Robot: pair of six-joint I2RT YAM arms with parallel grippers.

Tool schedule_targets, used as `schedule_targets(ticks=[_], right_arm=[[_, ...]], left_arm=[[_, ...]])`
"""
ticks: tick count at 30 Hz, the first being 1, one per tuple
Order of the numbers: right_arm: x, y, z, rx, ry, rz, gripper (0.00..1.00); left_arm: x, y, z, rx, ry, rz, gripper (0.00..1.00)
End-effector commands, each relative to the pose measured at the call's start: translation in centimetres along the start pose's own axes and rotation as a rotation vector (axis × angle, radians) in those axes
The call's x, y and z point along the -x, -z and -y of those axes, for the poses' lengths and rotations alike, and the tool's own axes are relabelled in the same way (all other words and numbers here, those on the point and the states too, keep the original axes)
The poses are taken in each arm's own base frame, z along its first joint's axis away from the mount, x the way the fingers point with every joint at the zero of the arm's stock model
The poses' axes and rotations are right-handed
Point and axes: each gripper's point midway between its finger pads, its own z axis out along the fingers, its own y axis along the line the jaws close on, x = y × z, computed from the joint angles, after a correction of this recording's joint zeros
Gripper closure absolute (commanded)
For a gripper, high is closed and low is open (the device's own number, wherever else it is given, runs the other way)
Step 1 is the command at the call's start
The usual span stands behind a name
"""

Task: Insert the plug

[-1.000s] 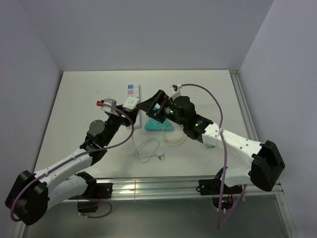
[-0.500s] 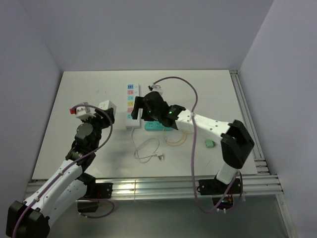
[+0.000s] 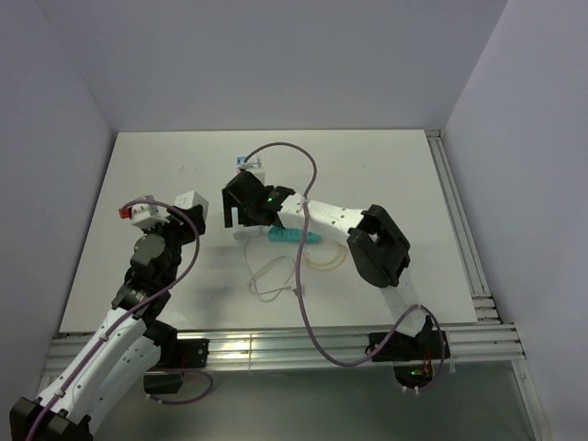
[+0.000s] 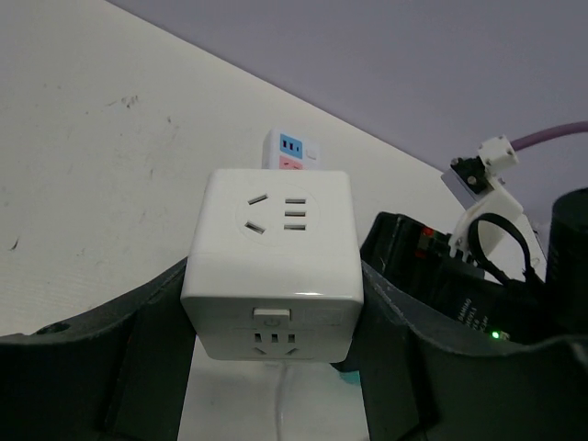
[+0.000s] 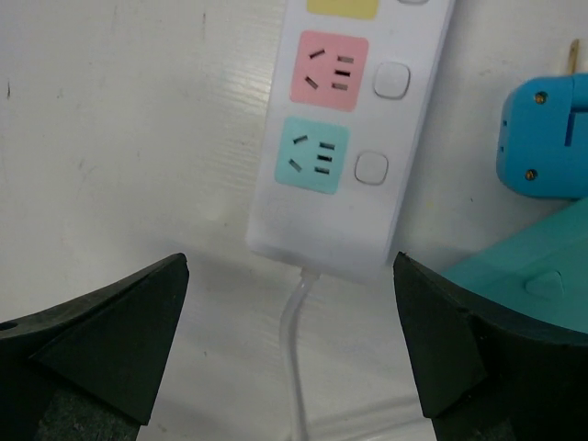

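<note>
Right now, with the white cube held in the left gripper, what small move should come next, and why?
Probably lower the open right gripper and close it on the near end of the power strip to steady it. Its fingers stand on either side of that end, while the left gripper holds the white cube ready nearby.

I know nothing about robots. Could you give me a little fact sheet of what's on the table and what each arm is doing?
Left jaws: closed on a white cube adapter, held above the table
Right jaws: open, over the cable end of the power strip
Nearest sockets: teal socket, pink socket, both empty
Beside strip: blue plug
</note>
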Motion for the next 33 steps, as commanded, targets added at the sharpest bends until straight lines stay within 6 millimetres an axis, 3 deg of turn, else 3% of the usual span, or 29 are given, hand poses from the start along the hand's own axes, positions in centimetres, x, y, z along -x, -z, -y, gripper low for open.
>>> schedule_targets(ticks=[1, 2, 10, 24, 28, 31, 33], right_arm=[[1.9, -0.1, -1.2, -0.019, 0.027, 0.039, 0.01], [1.4, -1.1, -0.8, -0.044, 0.034, 0.027, 0.01], [1.0, -3.4, -0.4, -0.112, 0.046, 0.032, 0.01], [-0.5, -5.5, 0.9, -0.202, 0.056, 0.008, 0.02], [-1.2, -5.9, 1.0, -0.203, 0.067, 0.001, 0.12], [-1.9, -6.0, 1.2, -0.195, 0.094, -0.019, 0.36], [-2.1, -5.8, 1.5, -0.192, 0.105, -0.019, 0.39]], left_arm=[[3.0, 0.2, 2.3, -0.068, 0.049, 0.056, 0.73], [3.0, 0.3, 2.5, -0.077, 0.058, 0.057, 0.73], [3.0, 0.4, 2.9, -0.103, 0.063, 0.062, 0.73], [2.7, 0.1, 3.0, -0.111, 0.047, 0.053, 0.73], [2.7, 0.2, 2.8, -0.106, 0.046, 0.057, 0.74], [2.8, 0.2, 2.9, -0.106, 0.047, 0.059, 0.73], [2.9, 0.2, 2.8, -0.104, 0.046, 0.062, 0.73]])
